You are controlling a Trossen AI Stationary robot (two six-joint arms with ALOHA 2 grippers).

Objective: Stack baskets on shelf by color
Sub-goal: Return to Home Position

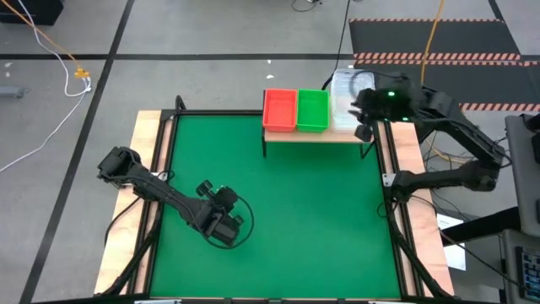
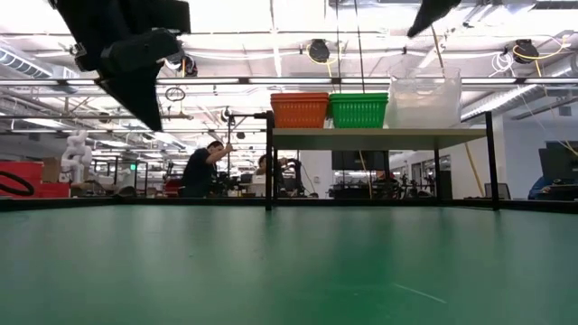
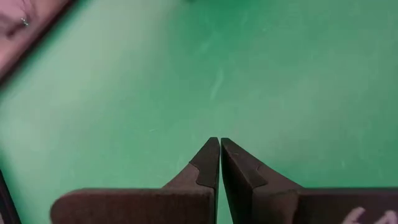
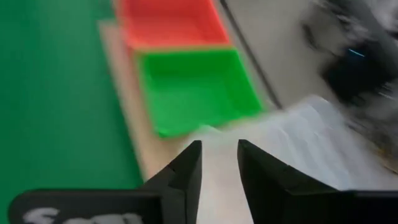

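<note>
Jaws of left gripper (image 3: 219, 146) closed, hovering over green bench mat (image 1: 295, 203); light wooden shelf (image 2: 379, 137) on dark legs holds orange-red plastic basket stack (image 1: 279, 110), bright green stack (image 1: 312, 111), clear stack (image 2: 424, 97); right gripper (image 4: 219, 146) above clear stack, jaws apart

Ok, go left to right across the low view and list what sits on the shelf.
On the shelf: orange baskets → green baskets → clear baskets.

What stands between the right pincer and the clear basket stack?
Nothing visible. The right pincer hangs open above the clear basket stack at one end of the shelf; the green stack and orange stack stand beside it. The left pincer waits shut over the mat.
</note>
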